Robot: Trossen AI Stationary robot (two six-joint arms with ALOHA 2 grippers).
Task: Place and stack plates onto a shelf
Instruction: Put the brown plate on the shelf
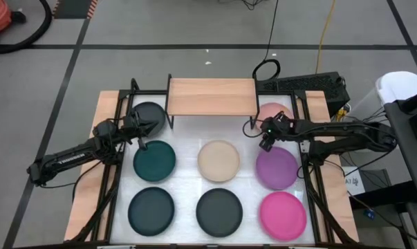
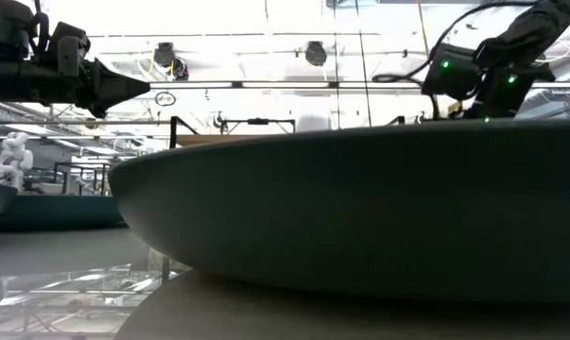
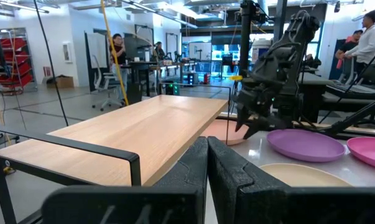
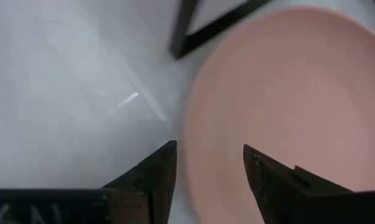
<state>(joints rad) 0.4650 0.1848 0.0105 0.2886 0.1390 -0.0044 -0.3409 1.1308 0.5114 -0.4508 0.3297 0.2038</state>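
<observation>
While its fingers stand apart, right pincer (image 4: 206,163) over pale pink plate's (image 4: 287,106) rim.

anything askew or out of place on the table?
Nothing stands out. The plates lie flat and apart on the white tabletop, and the shelf stands square and bare. The right tool is open over the pale pink plate.

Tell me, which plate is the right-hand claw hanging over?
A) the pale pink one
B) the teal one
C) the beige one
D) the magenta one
A: the right gripper, fingers apart, hangs at the edge of the pale pink plate, which lies beside the shelf; from above, it is the plate nearest that gripper.
</observation>
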